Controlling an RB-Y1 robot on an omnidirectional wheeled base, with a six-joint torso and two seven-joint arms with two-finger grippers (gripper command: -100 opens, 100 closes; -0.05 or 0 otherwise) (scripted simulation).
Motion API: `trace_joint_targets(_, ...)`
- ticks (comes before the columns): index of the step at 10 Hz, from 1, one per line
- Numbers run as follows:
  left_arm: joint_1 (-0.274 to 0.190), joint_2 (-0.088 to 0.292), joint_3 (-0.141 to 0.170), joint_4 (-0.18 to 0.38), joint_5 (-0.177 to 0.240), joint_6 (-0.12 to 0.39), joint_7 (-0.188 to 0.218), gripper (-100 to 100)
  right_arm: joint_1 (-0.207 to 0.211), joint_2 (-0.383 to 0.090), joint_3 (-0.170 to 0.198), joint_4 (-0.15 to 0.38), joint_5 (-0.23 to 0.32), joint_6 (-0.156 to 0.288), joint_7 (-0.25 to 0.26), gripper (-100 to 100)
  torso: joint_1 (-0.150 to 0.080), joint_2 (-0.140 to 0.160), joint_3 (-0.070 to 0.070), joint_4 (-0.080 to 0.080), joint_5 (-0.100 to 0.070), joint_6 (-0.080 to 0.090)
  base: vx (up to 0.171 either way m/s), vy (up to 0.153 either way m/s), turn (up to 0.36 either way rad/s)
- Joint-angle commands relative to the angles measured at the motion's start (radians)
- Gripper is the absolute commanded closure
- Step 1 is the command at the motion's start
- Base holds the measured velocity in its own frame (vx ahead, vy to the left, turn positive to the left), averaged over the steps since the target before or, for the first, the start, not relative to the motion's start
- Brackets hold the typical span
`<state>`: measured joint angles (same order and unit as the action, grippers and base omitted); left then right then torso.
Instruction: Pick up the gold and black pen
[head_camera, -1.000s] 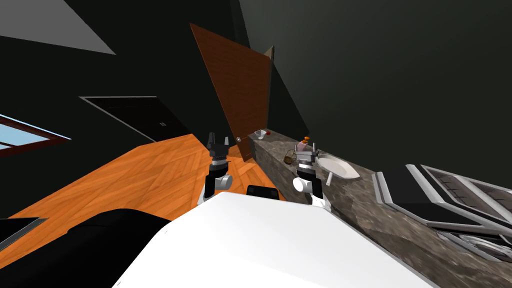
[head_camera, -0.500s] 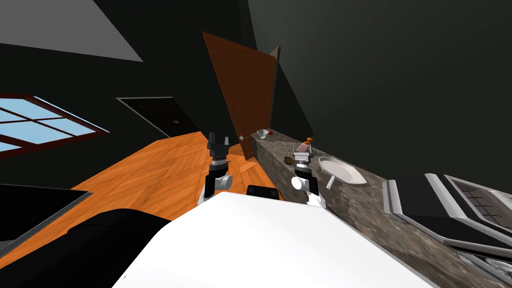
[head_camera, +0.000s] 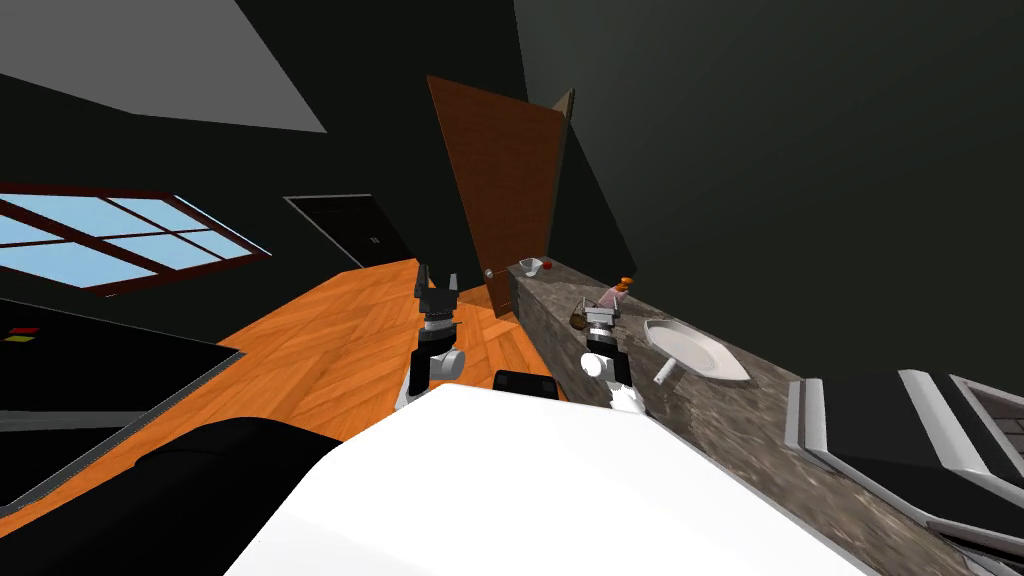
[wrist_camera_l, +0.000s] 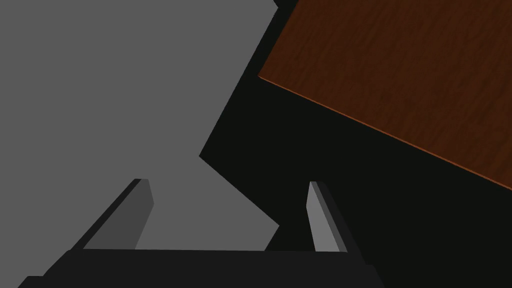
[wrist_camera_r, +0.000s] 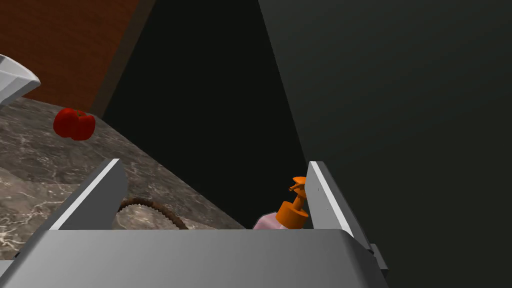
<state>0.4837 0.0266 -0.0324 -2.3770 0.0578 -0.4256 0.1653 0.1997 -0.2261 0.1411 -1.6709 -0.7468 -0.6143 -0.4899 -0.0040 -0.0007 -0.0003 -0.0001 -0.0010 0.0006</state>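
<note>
In the head view, the right fingers (head_camera: 600, 316) are held spread over the near edge of the marbled bench (head_camera: 700, 420), with a brown ring (head_camera: 578, 318) just beside them, a pink bottle (head_camera: 615, 293) just beyond and a white dish (head_camera: 700, 348) off to their outer side. The left fingers (head_camera: 453, 282) are raised over the floor, well apart from the bench. In the left wrist view, the left fingers (wrist_camera_l: 325, 225) are seen parted and empty. In the right wrist view, the right fingers (wrist_camera_r: 325, 200) are likewise parted and empty. The brown ring (wrist_camera_r: 150, 207) lies between them, the pink bottle (wrist_camera_r: 287, 212) is close against one finger, and a red thing (wrist_camera_r: 74, 124) sits far past the other. Where the pen lies cannot be told, so it should be found first. The bottle should then be cleared, and the fingers brought down across the pen's shaft.
</note>
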Motion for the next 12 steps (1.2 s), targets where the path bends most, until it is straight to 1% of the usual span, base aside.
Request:
trace_joint_targets(1, 0.000, 0.000, 0.000, 0.000, 0.000, 0.000, 0.000, 0, -0.025, -0.011, 0.011, 0.050, -0.050, -0.001, -0.050, -100, 0.000, 0.000, 0.000, 0.000, 0.000, 0.000, -0.069, -0.072, 0.287)
trace_joint_targets(2, 0.000, 0.000, 0.000, 0.000, 0.000, 0.000, 0.000, 0, -0.025, -0.011, 0.011, 0.062, -0.062, -0.001, -0.051, -100, -0.001, 0.001, 0.001, 0.000, 0.000, 0.000, -0.052, -0.065, 0.078)
trace_joint_targets(4, 0.000, 0.000, 0.000, 0.000, 0.000, 0.000, 0.000, 0, -0.052, -0.025, 0.025, 0.127, -0.131, 0.003, -0.109, -100, -0.002, 0.000, -0.001, -0.001, -0.001, 0.001, -0.055, -0.072, 0.180)
trace_joint_targets(5, 0.000, 0.000, 0.000, 0.000, 0.000, 0.000, 0.000, 0, -0.052, -0.025, 0.025, 0.132, -0.139, 0.003, -0.109, -100, -0.004, -0.001, -0.001, -0.001, -0.001, 0.001, -0.044, -0.056, 0.110)
trace_joint_targets(7, 0.000, 0.000, 0.000, 0.000, 0.000, 0.000, 0.000, 0, -0.078, -0.043, 0.038, 0.197, -0.207, 0.007, -0.163, -100, -0.002, -0.003, -0.002, -0.001, -0.001, 0.001, -0.049, -0.046, 0.195)
trace_joint_targets(8, 0.000, 0.000, 0.000, 0.000, 0.000, 0.000, 0.000, 0, -0.078, -0.043, 0.038, 0.197, -0.212, 0.007, -0.163, -100, -0.003, -0.002, -0.002, -0.001, -0.001, 0.001, -0.047, -0.044, 0.079)
trace_joint_targets(12, 0.000, 0.000, 0.000, 0.000, 0.000, 0.000, 0.000, 0, -0.119, -0.084, 0.058, 0.303, -0.332, 0.013, -0.252, -100, -0.005, -0.004, -0.003, -0.002, -0.002, 0.000, -0.057, -0.057, 0.171)
